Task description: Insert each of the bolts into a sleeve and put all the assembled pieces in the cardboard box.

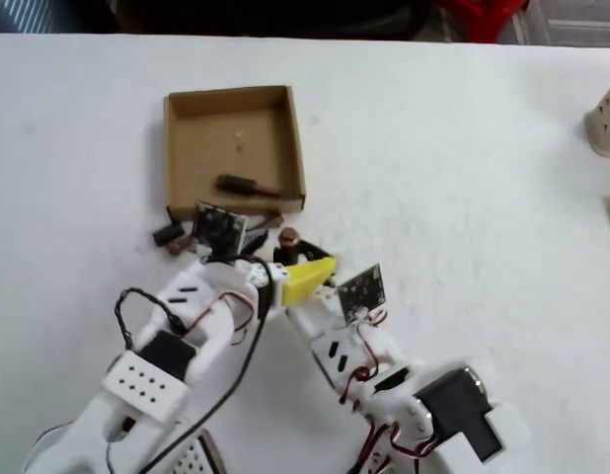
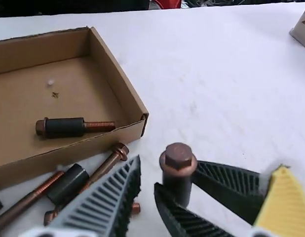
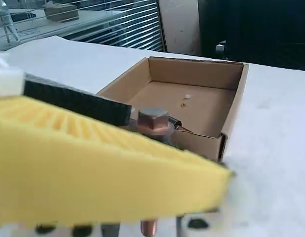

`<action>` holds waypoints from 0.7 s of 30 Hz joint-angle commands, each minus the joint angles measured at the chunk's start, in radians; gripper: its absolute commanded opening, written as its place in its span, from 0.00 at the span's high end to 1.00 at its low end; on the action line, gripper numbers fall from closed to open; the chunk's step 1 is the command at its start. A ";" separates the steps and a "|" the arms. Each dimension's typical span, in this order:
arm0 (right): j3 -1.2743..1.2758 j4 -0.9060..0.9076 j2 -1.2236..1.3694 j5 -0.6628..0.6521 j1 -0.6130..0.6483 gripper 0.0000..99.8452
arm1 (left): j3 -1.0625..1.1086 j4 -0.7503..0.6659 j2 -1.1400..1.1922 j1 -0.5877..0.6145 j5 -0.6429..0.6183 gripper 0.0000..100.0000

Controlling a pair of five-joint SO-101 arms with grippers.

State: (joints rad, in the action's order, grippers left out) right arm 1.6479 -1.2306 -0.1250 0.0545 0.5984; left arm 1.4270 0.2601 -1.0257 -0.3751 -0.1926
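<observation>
The cardboard box [image 1: 234,96] [image 2: 118,79] [image 3: 197,66] holds one sleeved bolt [image 1: 248,186] [image 2: 68,126] lying flat. Just in front of the box, a second sleeved bolt [image 1: 288,240] [image 2: 177,168] [image 3: 152,121] stands upright. My right gripper [image 1: 300,265] [image 3: 176,142] is shut on it between its two black fingers. My left gripper [image 2: 146,192] is open around it, with the bolt between its fingers. A loose copper bolt [image 2: 107,164] and a black sleeve [image 2: 68,183] [image 1: 170,235] lie along the box's near wall.
A cream perforated object [image 1: 606,118] [image 2: 303,27] stands at the table's far right edge. Black cable [image 1: 137,296] loops over the left arm. The white table [image 1: 463,178] stretches bare to the right of the box.
</observation>
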 commanded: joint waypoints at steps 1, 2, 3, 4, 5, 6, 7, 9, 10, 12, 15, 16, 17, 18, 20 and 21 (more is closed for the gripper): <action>-0.014 -0.024 -0.012 -0.011 -0.010 0.98 | -0.072 -0.043 -0.018 0.059 -0.074 0.59; -0.014 -0.022 -0.012 -0.011 -0.010 0.98 | -0.075 -0.069 -0.018 0.079 -0.104 0.59; -0.014 -0.022 -0.012 -0.011 -0.010 0.98 | -0.075 -0.100 -0.018 0.099 -0.126 0.59; -0.014 -0.022 -0.012 -0.011 -0.010 0.98 | -0.075 -0.133 -0.018 0.119 -0.147 0.59; -0.014 -0.022 -0.012 -0.011 -0.010 0.98 | -0.075 -0.160 -0.018 0.139 -0.163 0.59; -0.014 -0.021 -0.012 -0.011 -0.010 0.98 | -0.075 -0.178 -0.018 0.154 -0.176 0.59; -0.014 -0.021 -0.012 -0.011 -0.010 0.98 | -0.075 -0.189 -0.018 0.165 -0.184 0.59; -0.014 -0.021 -0.012 -0.011 -0.010 0.98 | -0.080 -0.198 -0.019 0.180 -0.187 0.64; -0.014 -0.022 -0.012 -0.011 -0.010 0.98 | -0.092 -0.198 -0.019 0.189 -0.186 0.68; -0.014 -0.024 -0.012 -0.011 -0.010 0.98 | -0.121 -0.193 -0.019 0.219 -0.186 0.78; -0.014 -0.024 -0.012 -0.011 -0.010 0.98 | -0.155 -0.192 -0.019 0.283 -0.184 0.98; -0.014 -0.024 -0.012 -0.011 -0.010 0.98 | -0.163 -0.187 -0.019 0.305 -0.184 0.99; -0.014 -0.024 -0.012 -0.011 -0.010 0.98 | -0.172 -0.164 -0.019 0.323 -0.184 0.95; -0.014 -0.019 -0.012 -0.011 -0.010 0.98 | -0.189 -0.124 -0.019 0.338 -0.184 0.94; -0.014 -0.018 -0.010 -0.011 -0.010 0.98 | -0.230 -0.008 -0.019 0.369 -0.184 0.95; -0.014 -0.018 -0.008 -0.011 -0.010 0.98 | -0.255 0.063 -0.019 0.381 -0.184 0.97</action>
State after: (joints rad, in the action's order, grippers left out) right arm 1.6479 -1.2306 -0.1250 0.0545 0.5999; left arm 1.2720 0.1849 -1.0257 -0.0330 -0.3659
